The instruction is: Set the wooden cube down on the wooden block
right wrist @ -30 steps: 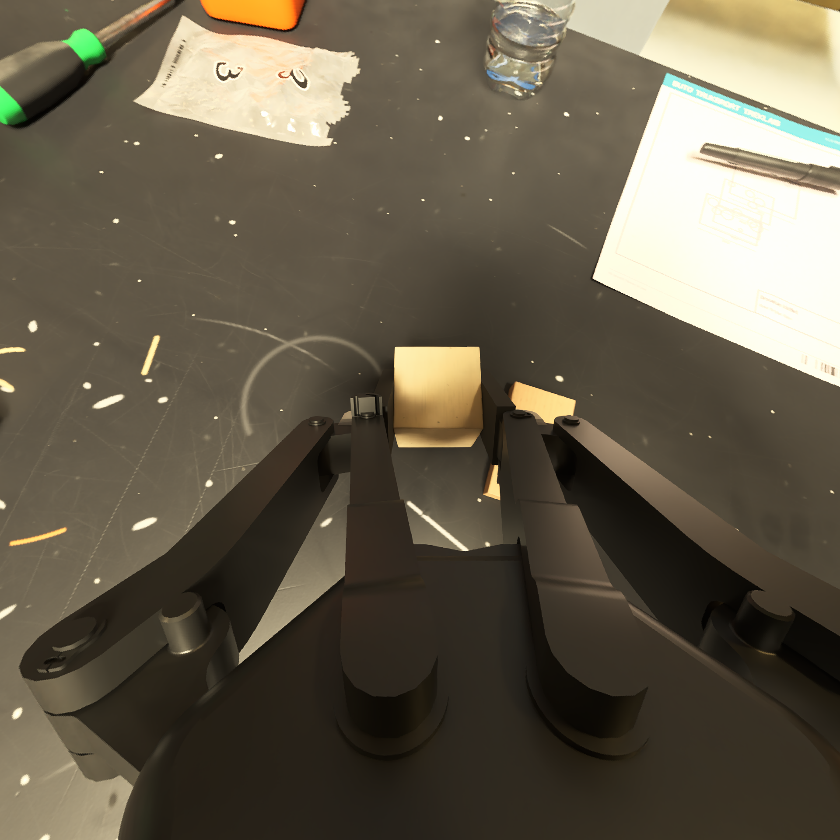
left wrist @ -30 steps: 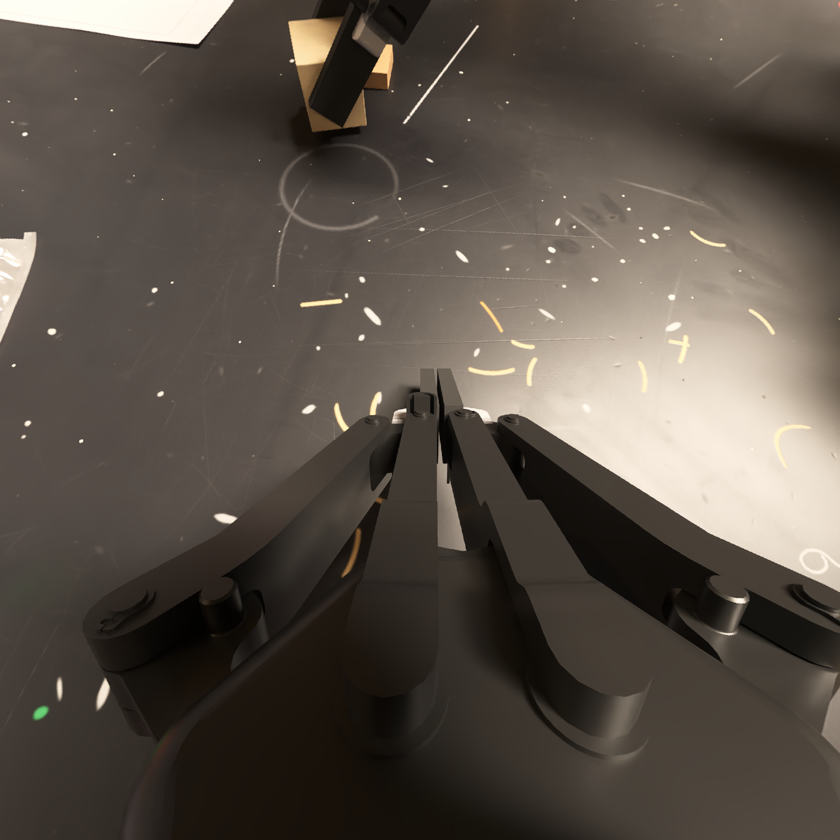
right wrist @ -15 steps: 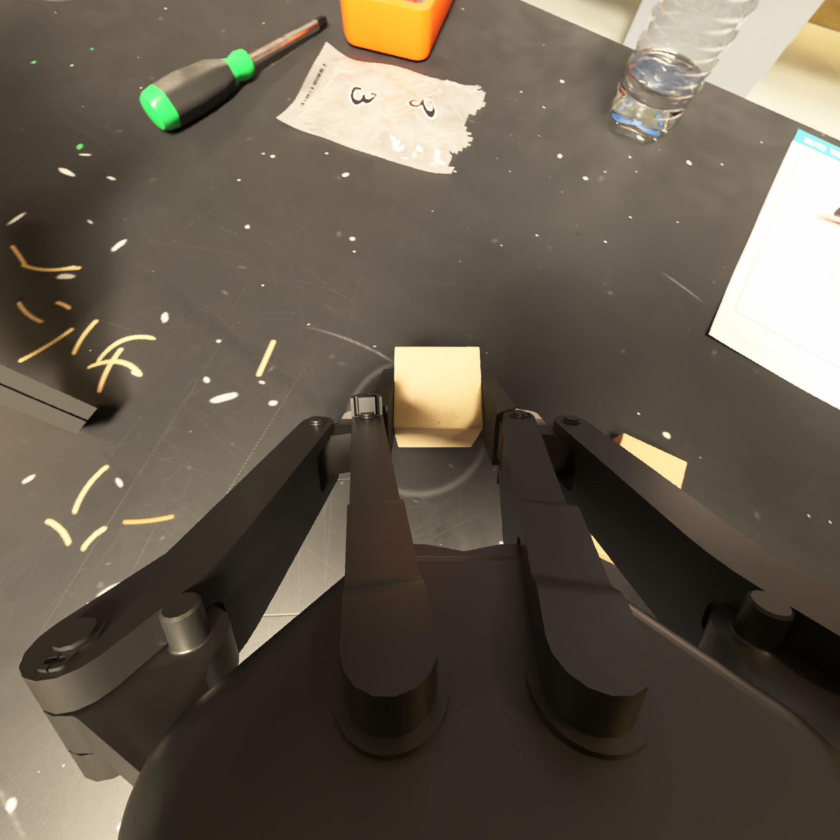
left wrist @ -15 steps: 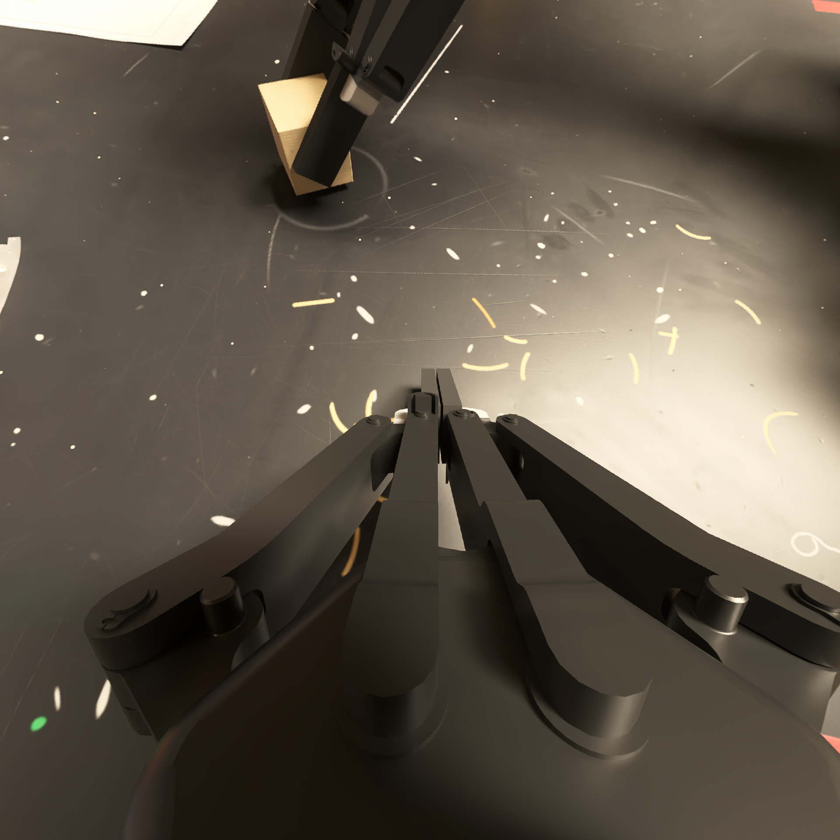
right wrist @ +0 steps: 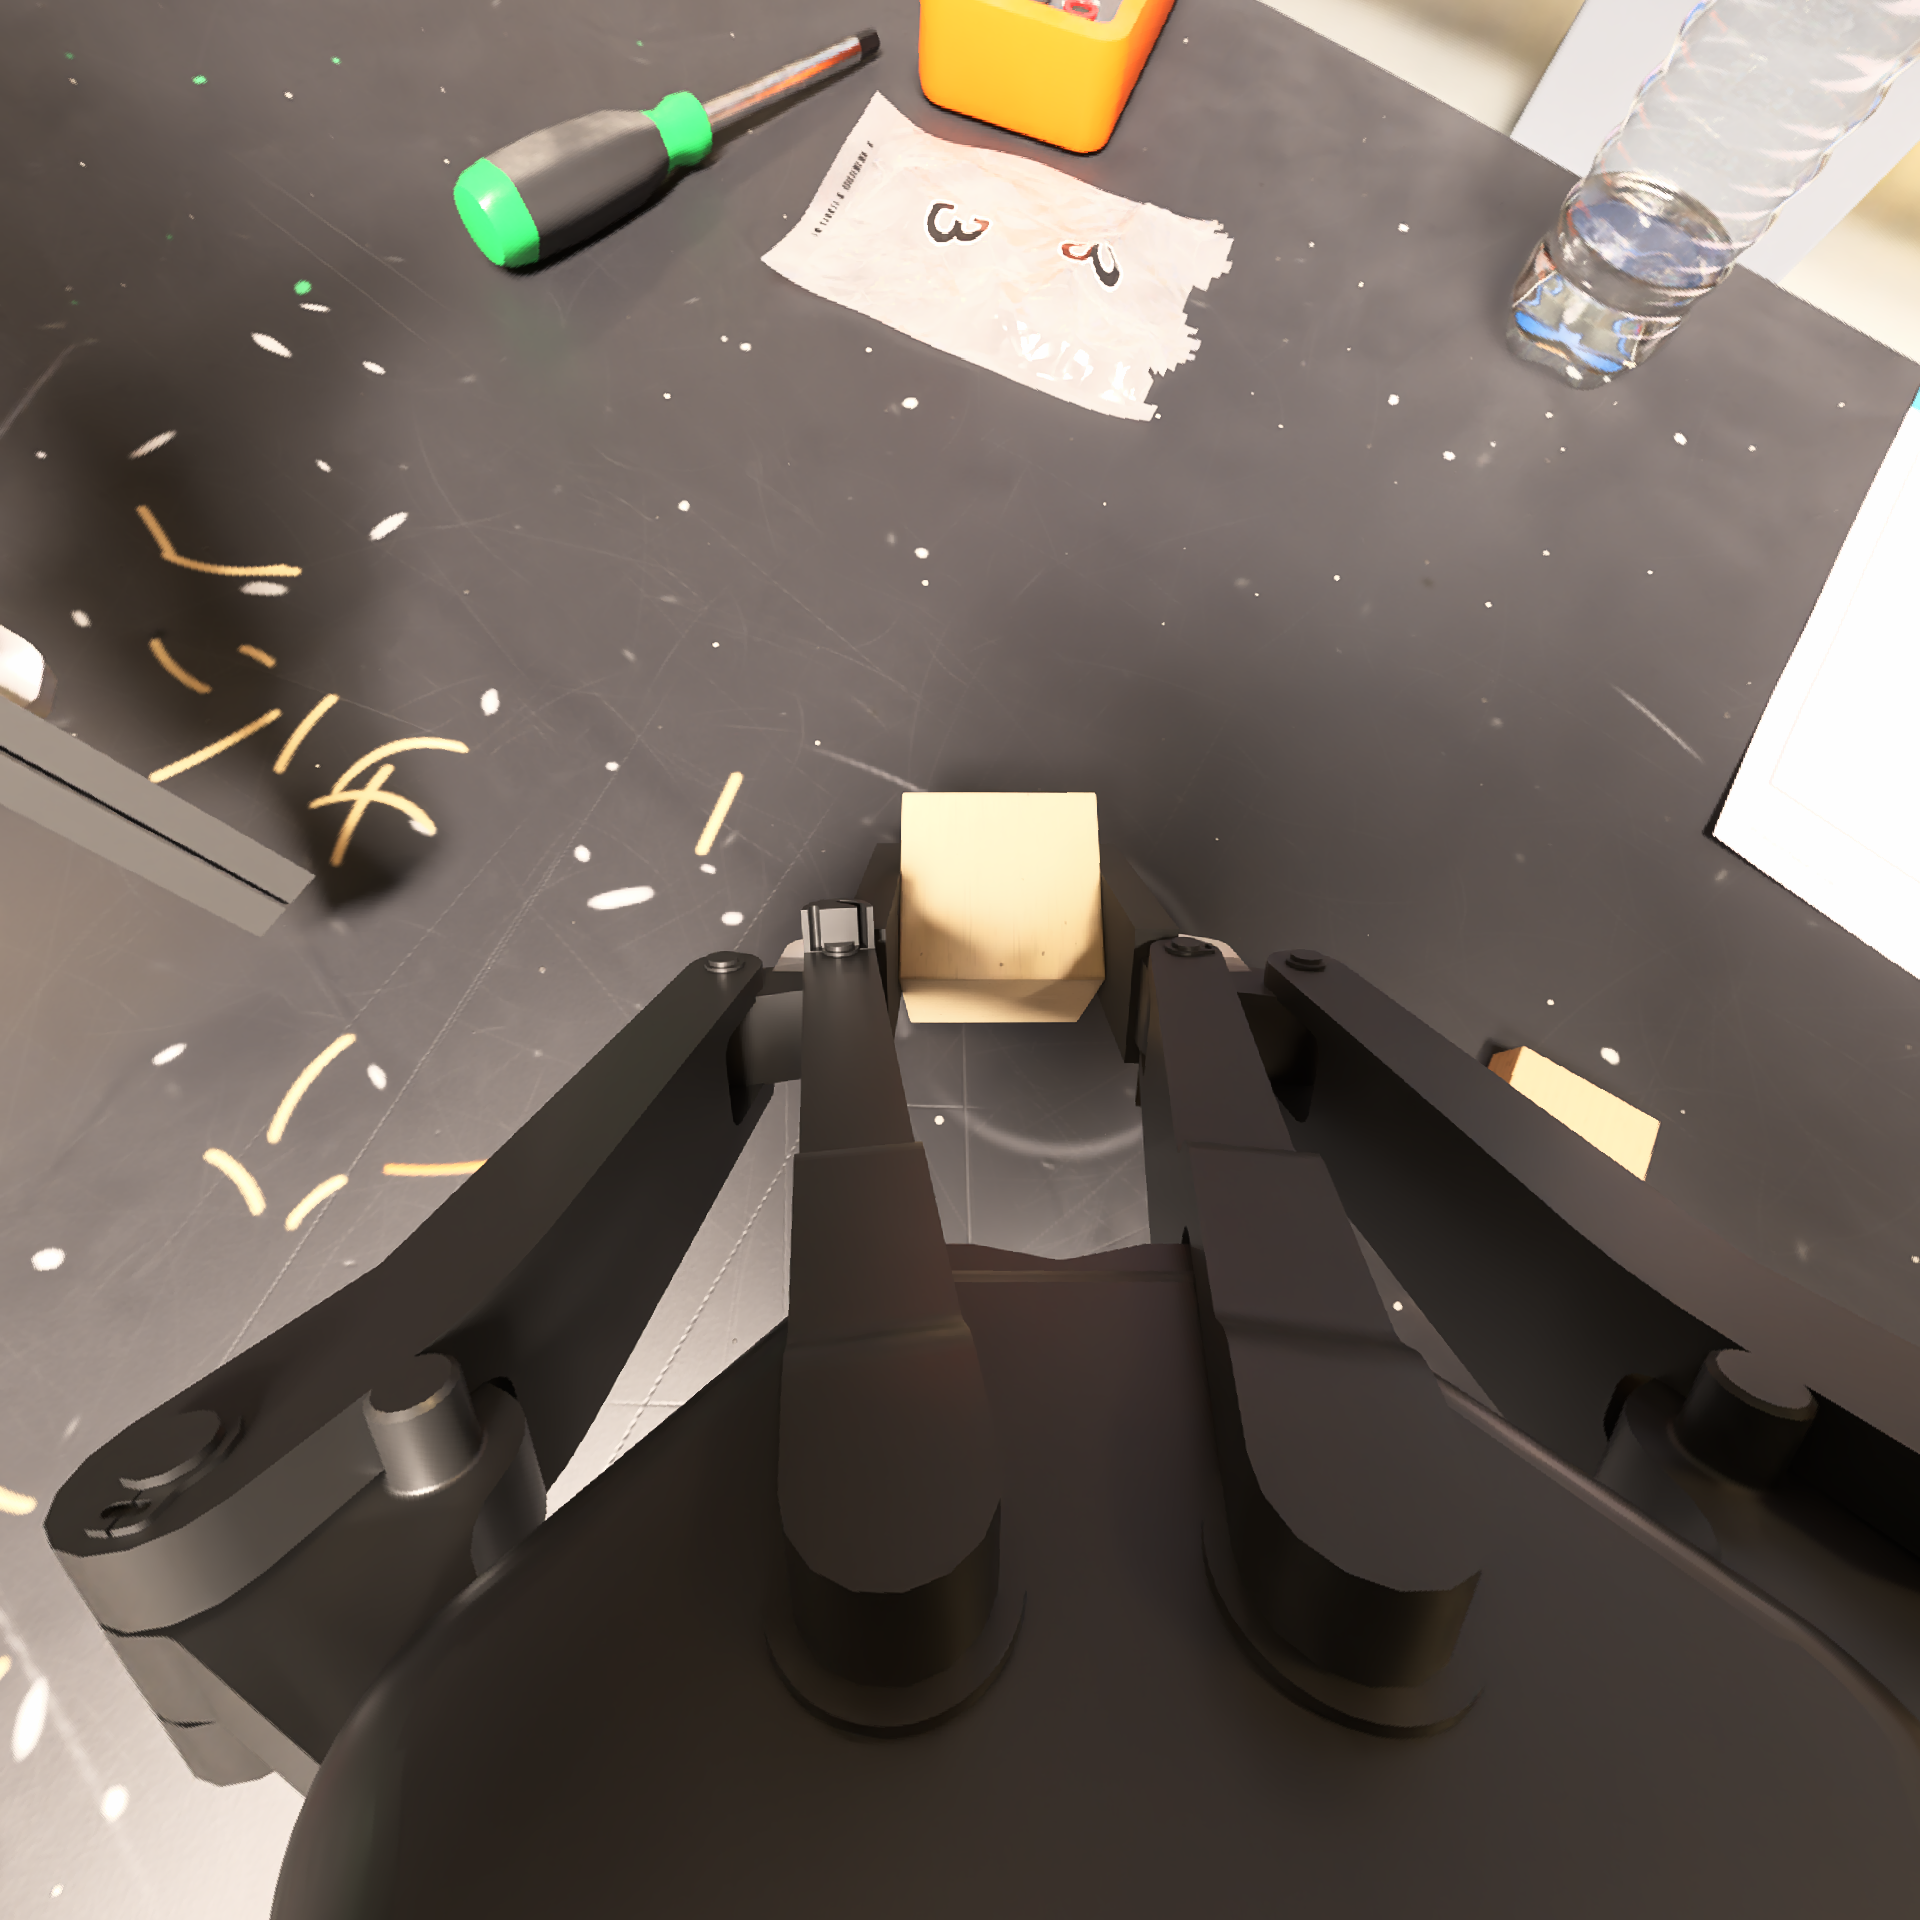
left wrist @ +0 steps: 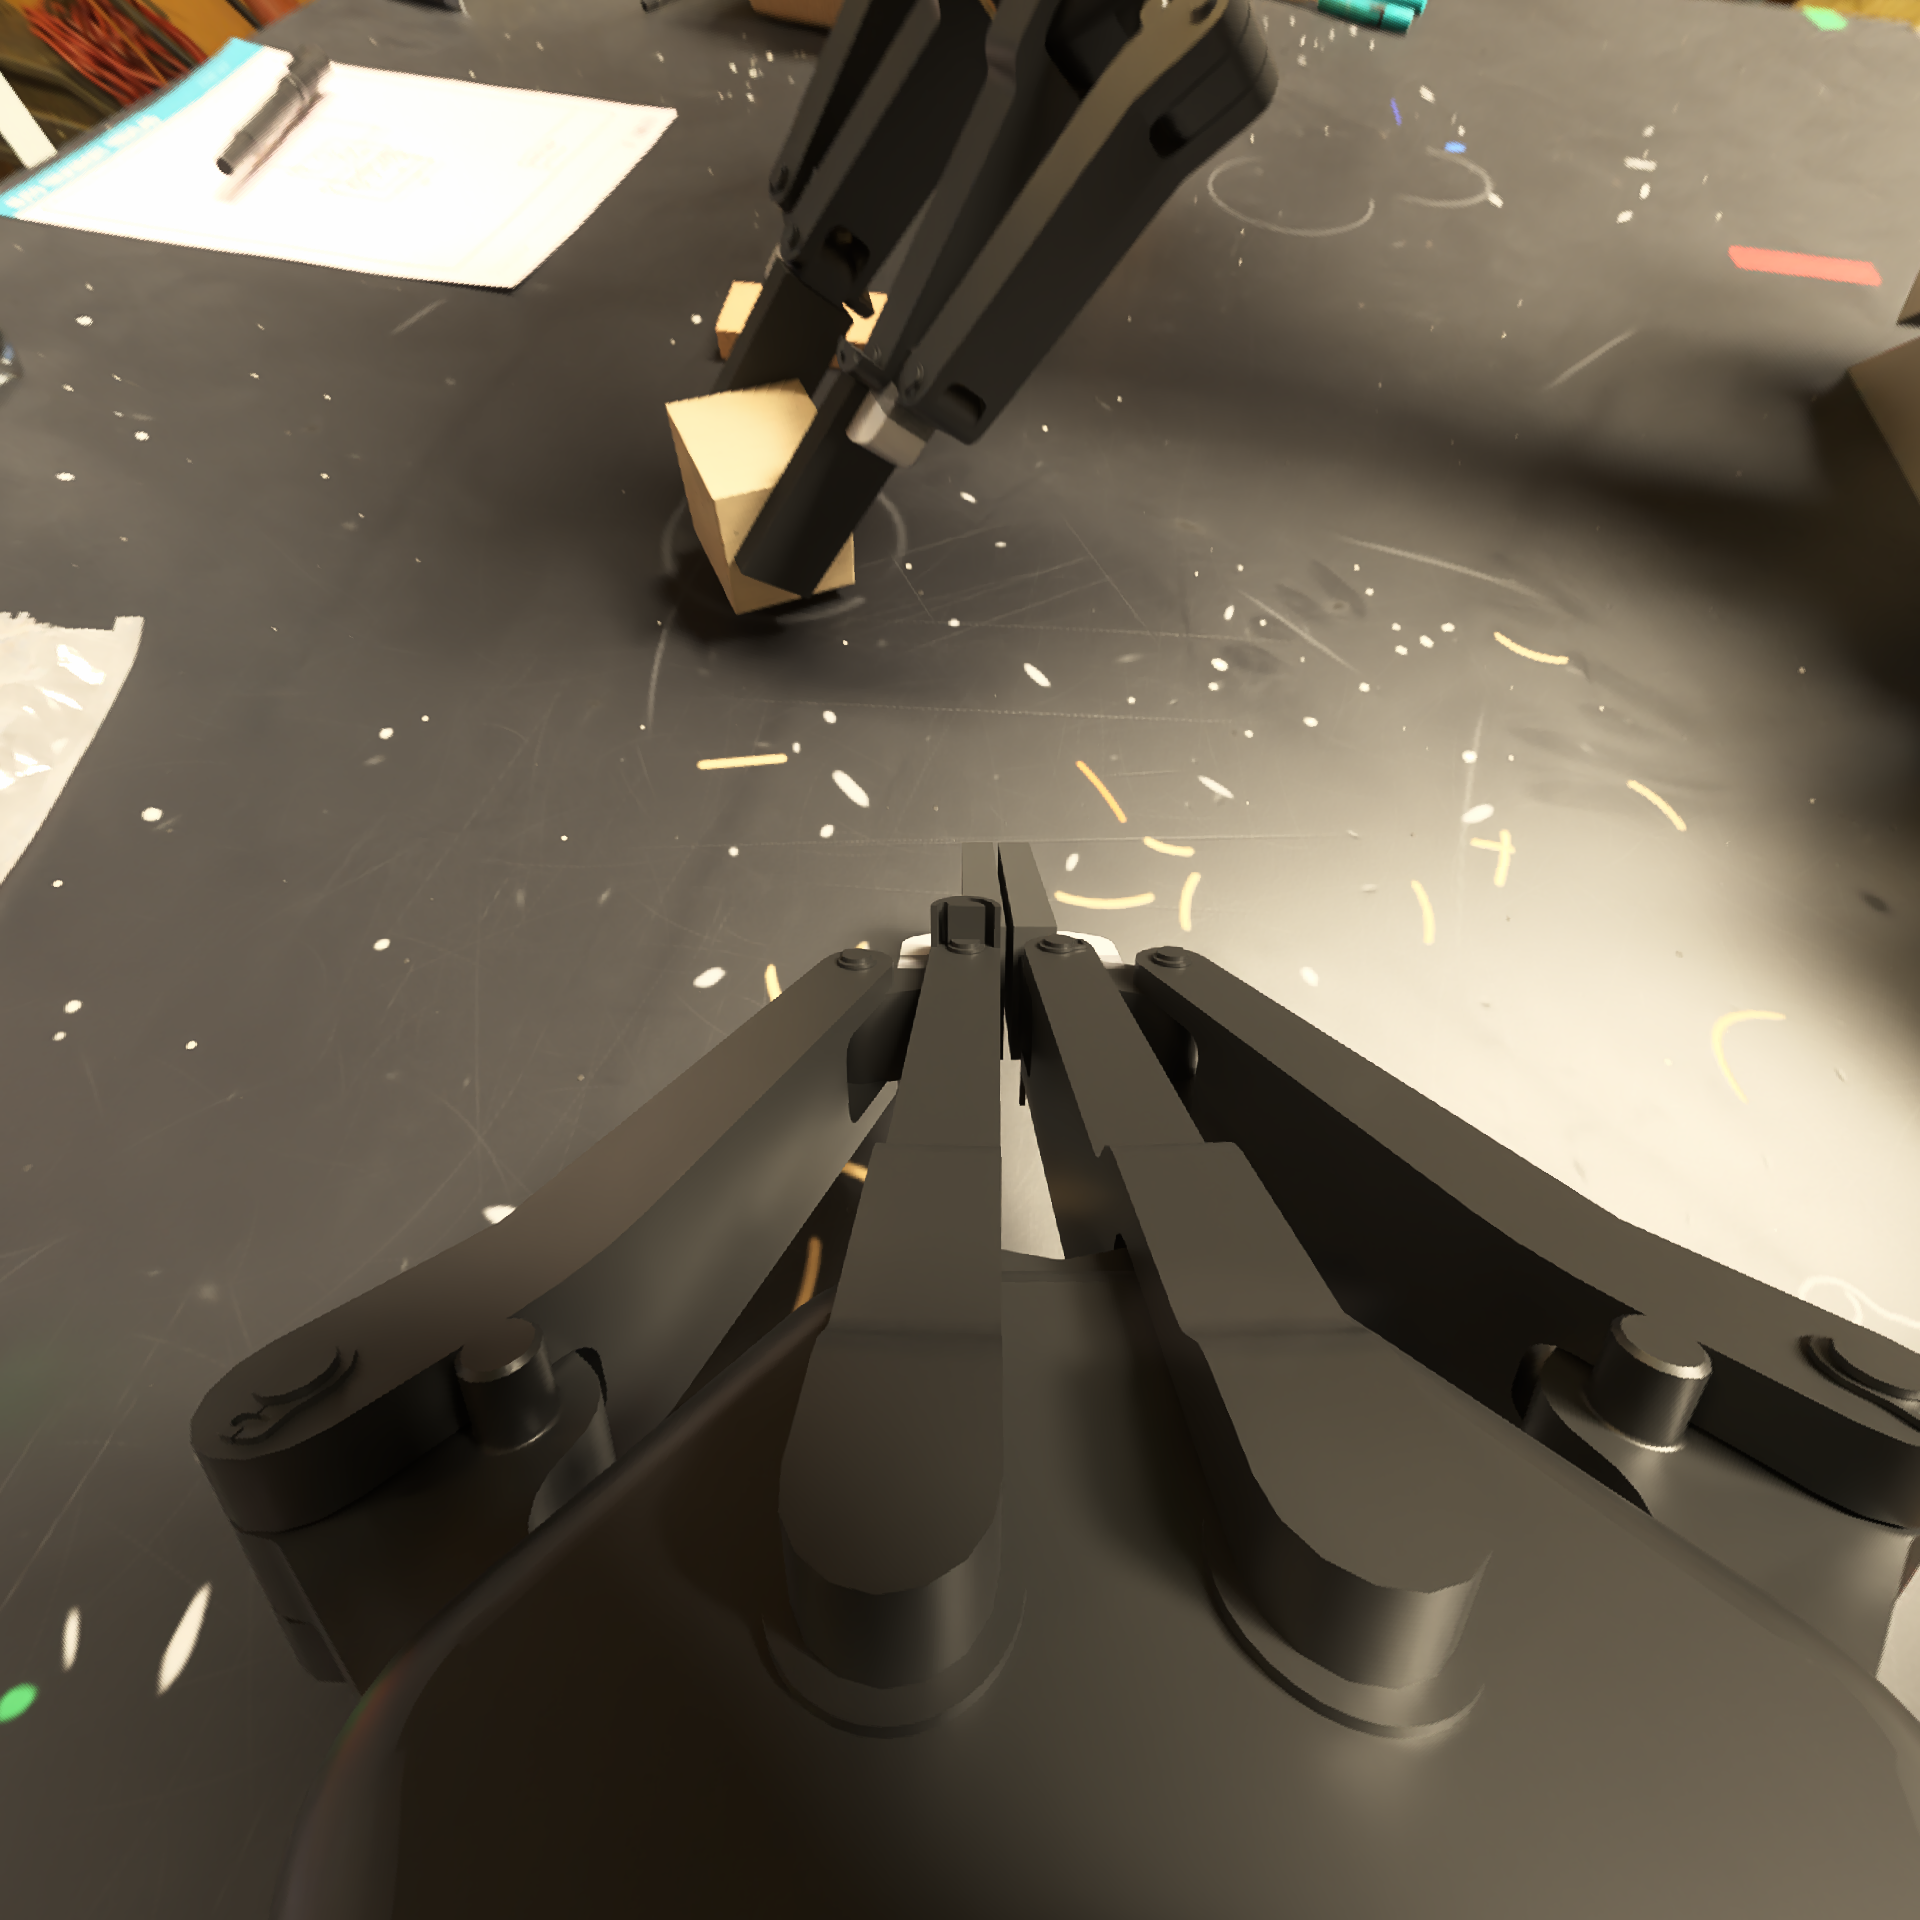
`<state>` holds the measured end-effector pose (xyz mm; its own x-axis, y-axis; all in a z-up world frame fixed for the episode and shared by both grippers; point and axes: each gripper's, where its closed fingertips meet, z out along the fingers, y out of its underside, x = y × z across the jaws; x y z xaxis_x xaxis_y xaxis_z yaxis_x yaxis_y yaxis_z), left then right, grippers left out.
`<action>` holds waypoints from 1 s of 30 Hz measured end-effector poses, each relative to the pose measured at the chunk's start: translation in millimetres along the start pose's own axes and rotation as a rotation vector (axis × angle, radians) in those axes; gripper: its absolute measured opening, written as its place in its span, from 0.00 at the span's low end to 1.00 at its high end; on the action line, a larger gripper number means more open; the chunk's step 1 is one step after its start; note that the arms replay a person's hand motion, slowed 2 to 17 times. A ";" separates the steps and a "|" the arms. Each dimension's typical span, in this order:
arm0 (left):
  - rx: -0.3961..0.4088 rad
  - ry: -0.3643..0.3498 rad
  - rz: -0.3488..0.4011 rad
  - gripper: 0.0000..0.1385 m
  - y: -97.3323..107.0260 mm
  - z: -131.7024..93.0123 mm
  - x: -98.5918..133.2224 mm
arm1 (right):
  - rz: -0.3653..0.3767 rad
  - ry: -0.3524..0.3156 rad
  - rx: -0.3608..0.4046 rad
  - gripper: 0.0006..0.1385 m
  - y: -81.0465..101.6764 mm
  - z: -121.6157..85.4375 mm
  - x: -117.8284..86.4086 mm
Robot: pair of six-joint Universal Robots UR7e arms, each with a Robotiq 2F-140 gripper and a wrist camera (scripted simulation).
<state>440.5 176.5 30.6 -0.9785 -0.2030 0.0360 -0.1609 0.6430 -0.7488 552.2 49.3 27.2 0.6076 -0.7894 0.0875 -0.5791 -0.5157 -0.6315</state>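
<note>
Your right tool (right wrist: pixel 997 935) is gripping the cube (right wrist: pixel 997 894) between its two fingers, closed against the cube's left and right faces, and in the left wrist view you are seeing that same tool (left wrist: pixel 800 509) coming down at a slant from the top with the cube (left wrist: pixel 738 457) tilted in its grip. The cube's lowest corner is sitting at or just above the bench (left wrist: pixel 416 935), over a faint chalk ring; you cannot tell whether it is touching. The block (right wrist: pixel 1579 1107) is lying on the bench to the right of the right tool, partly hidden behind its outer link, apart from the cube; in the left wrist view the block (left wrist: pixel 740 317) is peeking out behind the right tool's fingers. Your left tool (left wrist: pixel 995 883) is fully closed with its fingertips pressed together, holding nothing, and is hanging over a paint-flecked stretch of bench well short of the cube. Farther out in the right wrist view you are looking at a screwdriver (right wrist: pixel 623 166) with a green-ended handle, an orange box (right wrist: pixel 1039 73), a crumpled plastic bag (right wrist: pixel 997 270), a water bottle (right wrist: pixel 1673 197) and a paper sheet (right wrist: pixel 1849 748) at the right edge.
</note>
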 end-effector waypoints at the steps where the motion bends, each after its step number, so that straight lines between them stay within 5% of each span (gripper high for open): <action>1: 0.015 -0.002 -0.004 0.01 -2.0 -0.8 -0.6 | 0.001 -0.004 0.001 0.32 -0.1 -0.1 -1.1; 9: 0.076 -0.039 -0.033 0.01 -11.9 -2.0 -9.2 | 0.023 -0.047 0.016 0.32 -0.4 0.1 -7.5; 22: -0.115 -0.056 0.022 0.02 6.9 16.4 -7.2 | -0.020 -0.124 0.038 0.32 -3.3 0.1 -29.0; 30: -0.119 -0.094 0.062 0.01 2.6 20.7 -8.1 | -0.075 -0.165 0.031 0.32 -3.3 -1.1 -37.5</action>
<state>450.6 164.5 14.7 -0.9717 -0.2246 -0.0737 -0.1203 0.7381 -0.6639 530.7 80.3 26.8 0.7306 -0.6827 0.0090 -0.5134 -0.5581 -0.6519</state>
